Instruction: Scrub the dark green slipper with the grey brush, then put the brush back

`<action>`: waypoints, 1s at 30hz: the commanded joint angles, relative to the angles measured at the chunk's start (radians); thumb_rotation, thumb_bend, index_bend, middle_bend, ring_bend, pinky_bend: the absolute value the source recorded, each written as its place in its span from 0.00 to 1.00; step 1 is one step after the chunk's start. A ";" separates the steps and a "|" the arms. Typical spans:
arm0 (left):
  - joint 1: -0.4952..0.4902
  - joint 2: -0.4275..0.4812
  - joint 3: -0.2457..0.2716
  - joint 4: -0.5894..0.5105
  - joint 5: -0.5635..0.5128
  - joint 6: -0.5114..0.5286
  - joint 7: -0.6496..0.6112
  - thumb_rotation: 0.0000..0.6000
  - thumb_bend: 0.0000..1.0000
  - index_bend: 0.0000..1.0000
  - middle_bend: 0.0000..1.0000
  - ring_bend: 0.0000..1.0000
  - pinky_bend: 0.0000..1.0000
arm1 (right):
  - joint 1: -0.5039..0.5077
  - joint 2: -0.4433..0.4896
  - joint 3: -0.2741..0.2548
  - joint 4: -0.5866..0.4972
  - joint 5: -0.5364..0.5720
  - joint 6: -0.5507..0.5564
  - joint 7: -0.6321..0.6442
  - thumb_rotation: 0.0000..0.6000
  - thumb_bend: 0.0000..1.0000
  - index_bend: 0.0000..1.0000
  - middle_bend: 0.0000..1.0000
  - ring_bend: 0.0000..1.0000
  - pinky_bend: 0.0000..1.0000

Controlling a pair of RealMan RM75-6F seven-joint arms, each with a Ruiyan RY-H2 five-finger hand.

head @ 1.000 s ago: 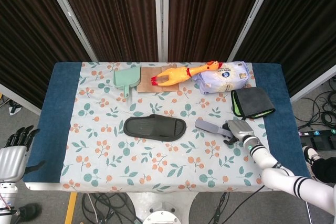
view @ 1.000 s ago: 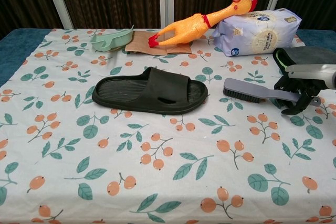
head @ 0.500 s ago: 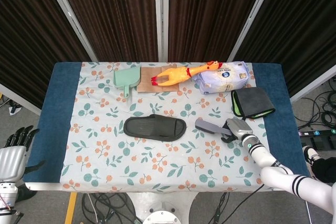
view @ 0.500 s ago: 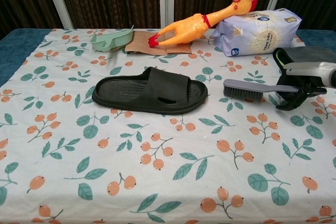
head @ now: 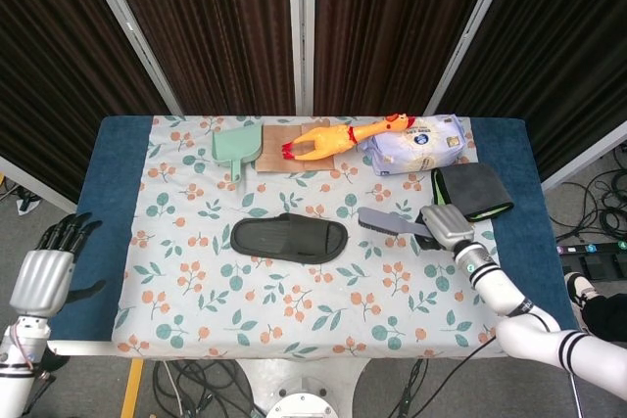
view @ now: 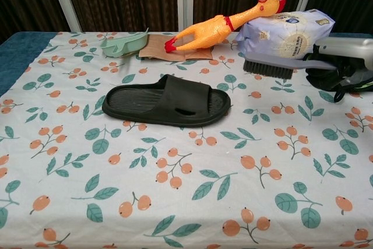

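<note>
The dark green slipper [head: 289, 239] [view: 166, 100] lies flat near the middle of the floral tablecloth, toe end to the right. My right hand [head: 444, 227] [view: 344, 65] grips the handle of the grey brush [head: 384, 222] [view: 269, 65] and holds it in the air, bristles down, to the right of the slipper. The brush head points left toward the slipper with a gap between them. My left hand [head: 44, 271] hangs open off the table's left edge, holding nothing; the chest view does not show it.
Along the back stand a green dustpan [head: 236, 147], a brown card [head: 284, 134], a yellow rubber chicken [head: 343, 136] and a pale wipes pack [head: 416, 147]. A dark cloth with green trim [head: 470, 191] lies just behind my right hand.
My right hand has lifted the brush off the tablecloth and carried it up and back. My left hand has risen a little beside the table.
</note>
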 commanded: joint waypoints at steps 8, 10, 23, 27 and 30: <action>-0.326 -0.082 -0.085 0.001 0.020 -0.370 -0.135 1.00 0.03 0.21 0.20 0.11 0.17 | 0.031 0.146 0.051 -0.160 -0.096 0.070 0.001 1.00 0.70 1.00 0.97 1.00 1.00; -0.383 -0.113 -0.094 0.013 -0.001 -0.449 -0.153 1.00 0.03 0.20 0.20 0.11 0.17 | 0.042 0.155 0.049 -0.173 -0.098 0.061 -0.016 1.00 0.70 1.00 0.97 1.00 1.00; -0.615 -0.408 -0.129 0.305 -0.180 -0.722 -0.118 1.00 0.03 0.13 0.15 0.09 0.17 | 0.104 0.089 0.010 -0.177 -0.066 0.026 -0.155 1.00 0.70 1.00 0.97 1.00 1.00; -0.647 -0.457 -0.130 0.363 -0.208 -0.758 -0.140 1.00 0.03 0.13 0.15 0.09 0.17 | 0.115 0.054 0.015 -0.148 -0.051 0.051 -0.190 1.00 0.70 1.00 0.97 1.00 1.00; -0.663 -0.482 -0.121 0.391 -0.210 -0.771 -0.150 1.00 0.03 0.14 0.15 0.09 0.17 | 0.123 0.036 0.018 -0.129 -0.035 0.062 -0.212 1.00 0.70 1.00 0.97 1.00 1.00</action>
